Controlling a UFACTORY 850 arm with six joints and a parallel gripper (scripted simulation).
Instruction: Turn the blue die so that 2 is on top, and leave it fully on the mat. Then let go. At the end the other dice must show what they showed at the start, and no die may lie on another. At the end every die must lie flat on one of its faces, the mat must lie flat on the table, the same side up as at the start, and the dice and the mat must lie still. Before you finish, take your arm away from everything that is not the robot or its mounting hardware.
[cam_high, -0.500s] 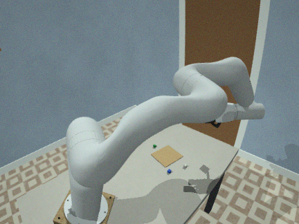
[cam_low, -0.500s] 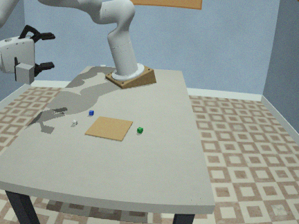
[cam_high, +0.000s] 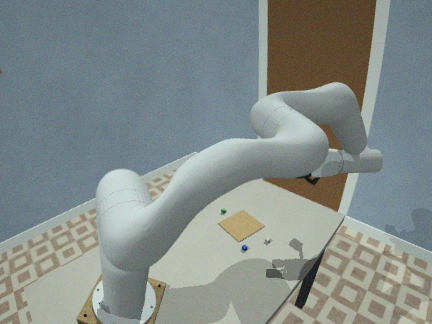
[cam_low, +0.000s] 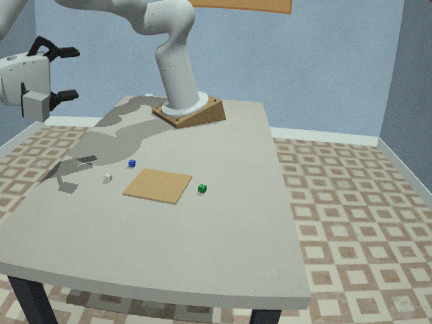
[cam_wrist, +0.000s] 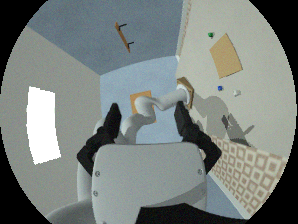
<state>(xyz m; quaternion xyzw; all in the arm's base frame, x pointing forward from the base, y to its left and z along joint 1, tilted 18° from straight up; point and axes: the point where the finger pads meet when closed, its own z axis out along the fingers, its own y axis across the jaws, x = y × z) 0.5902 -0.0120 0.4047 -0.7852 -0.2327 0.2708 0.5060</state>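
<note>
Exterior view shows you the gripper (cam_low: 67, 72) spread wide and holding nothing, high off the table's (cam_low: 240, 220) left side. Your blue die (cam_low: 132, 163) sits on the table just beside the mat (cam_low: 158, 185), not on it.

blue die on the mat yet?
No: in the exterior view the blue die lies on the table, apart from the mat and off its far left corner.
</note>
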